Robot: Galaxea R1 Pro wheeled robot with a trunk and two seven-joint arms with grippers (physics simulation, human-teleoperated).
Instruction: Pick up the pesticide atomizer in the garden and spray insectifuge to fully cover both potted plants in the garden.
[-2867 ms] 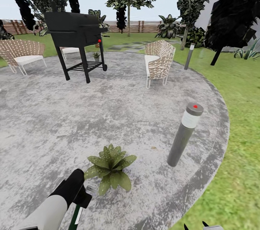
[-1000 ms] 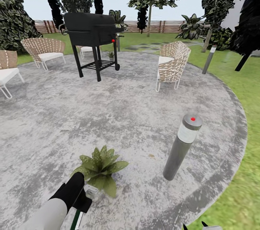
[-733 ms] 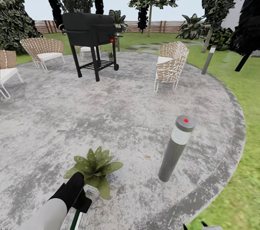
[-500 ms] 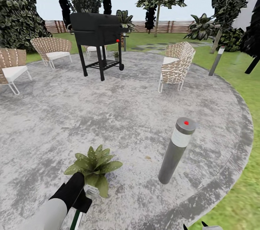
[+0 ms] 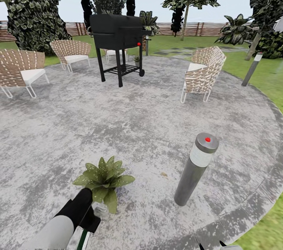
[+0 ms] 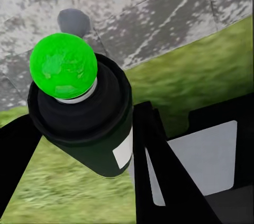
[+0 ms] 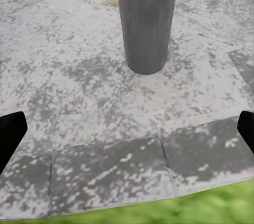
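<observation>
A potted plant (image 5: 103, 180) with broad green leaves sits on the paved patio (image 5: 129, 124) close in front of me. My left gripper (image 5: 84, 211) hovers just in front of it, shut on the dark green pesticide atomizer (image 5: 83, 239). In the left wrist view the atomizer (image 6: 79, 110) shows a bright green round end and a white stripe between the black fingers (image 6: 153, 155) of my left gripper (image 6: 84, 145). A second small potted plant (image 5: 136, 59) stands far off beside the grill. My right gripper (image 7: 128, 131) is open over the patio edge. I cannot make out any insectifuge.
A grey bollard lamp (image 5: 195, 171) with a red dot stands right of the near plant, and the same lamp (image 7: 146, 18) rises just ahead of the right gripper. A black grill (image 5: 118, 35) and woven chairs (image 5: 202, 71) ring the patio. Lawn (image 5: 265, 234) lies right.
The camera has swung left, so the grill, chairs and lamp have shifted rightward in the picture. My left arm holds the atomizer in the same pose by the plant.
</observation>
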